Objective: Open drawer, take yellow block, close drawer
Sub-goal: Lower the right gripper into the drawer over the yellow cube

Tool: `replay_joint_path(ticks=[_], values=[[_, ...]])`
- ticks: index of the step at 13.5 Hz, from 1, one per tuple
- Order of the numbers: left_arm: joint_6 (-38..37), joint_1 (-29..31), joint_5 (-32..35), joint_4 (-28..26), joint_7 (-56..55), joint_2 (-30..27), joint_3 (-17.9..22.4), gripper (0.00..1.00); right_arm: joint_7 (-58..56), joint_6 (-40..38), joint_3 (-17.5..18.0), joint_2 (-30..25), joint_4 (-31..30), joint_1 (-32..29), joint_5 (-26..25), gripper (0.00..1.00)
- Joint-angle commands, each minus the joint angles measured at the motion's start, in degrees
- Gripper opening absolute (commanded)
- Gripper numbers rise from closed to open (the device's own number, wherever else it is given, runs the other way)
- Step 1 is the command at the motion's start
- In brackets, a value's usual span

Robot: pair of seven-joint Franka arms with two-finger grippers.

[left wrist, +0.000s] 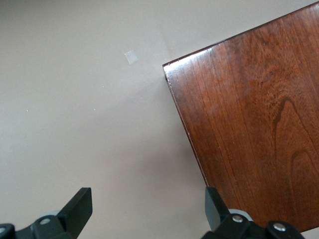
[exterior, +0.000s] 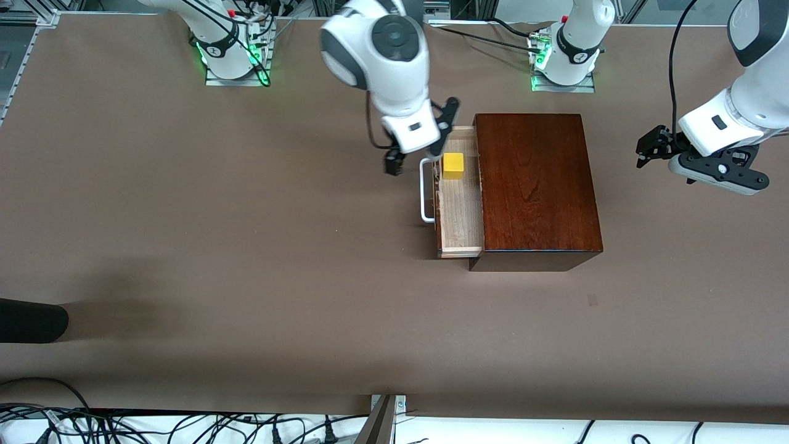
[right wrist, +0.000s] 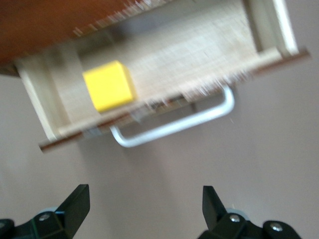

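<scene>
drawer pulled out, yellow cube lying inside

hovering above the white u-shaped bar handle [exterior: 426, 191] is the right gripper [exterior: 419, 154], its two black fingers [right wrist: 75, 204] spread apart with nothing between them. the right wrist view looks down on that handle and on the tray just past it.

the drawer [exterior: 459, 203], a pale light-wood tray with a dark reddish-brown front, stands pulled out from the glossy mahogany-coloured wooden box [exterior: 535, 185] on the side toward the right arm's end of the brown table [exterior: 185, 246]. the small bright yellow cube [exterior: 453, 165] rests on the drawer floor, in the part of the tray farther from the front camera, close to the drawer front and apart from the box.

toward the left arm's end of the table, well apart from the box, the left gripper [exterior: 647, 148] hangs in the air over bare tabletop and waits. its black fingers [left wrist: 77, 206] are spread wide and hold nothing; its wrist view shows one corner of the box lid.
</scene>
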Motion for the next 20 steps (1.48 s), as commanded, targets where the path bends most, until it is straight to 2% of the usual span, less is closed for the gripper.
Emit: replay_joint_path(ticks=[1, 3, 4, 11, 20], values=[[0.04, 0.47, -1.41, -0.89, 0.90, -0.91, -0.18, 1.00, -1.44, 0.72, -0.31, 8.38, 10.74, 2.97, -1.12, 1.00], [-0.04, 0.46, -1.41, 0.16, 0.90, -0.03, -0.18, 1.00, -3.63, 4.58, -0.48, 10.06, 11.02, 4.99, -2.52, 1.00], [-0.04, 0.46, -1.41, 1.04, 0.90, 0.41, -0.18, 1.00, -4.25, 4.95, -0.40, 10.67, 11.02, 5.35, -4.10, 1.00], [-0.48, 0.29, -1.41, 3.24, 0.82, 2.17, -0.70, 1.00, -4.87, 5.13, -0.49, 13.66, 10.93, 7.37, -7.00, 1.00], [-0.48, 0.20, -2.29, 3.33, 0.64, 2.17, -0.79, 1.00, -4.78, 9.87, -0.66, 16.21, 11.02, 7.46, -7.80, 1.00]])
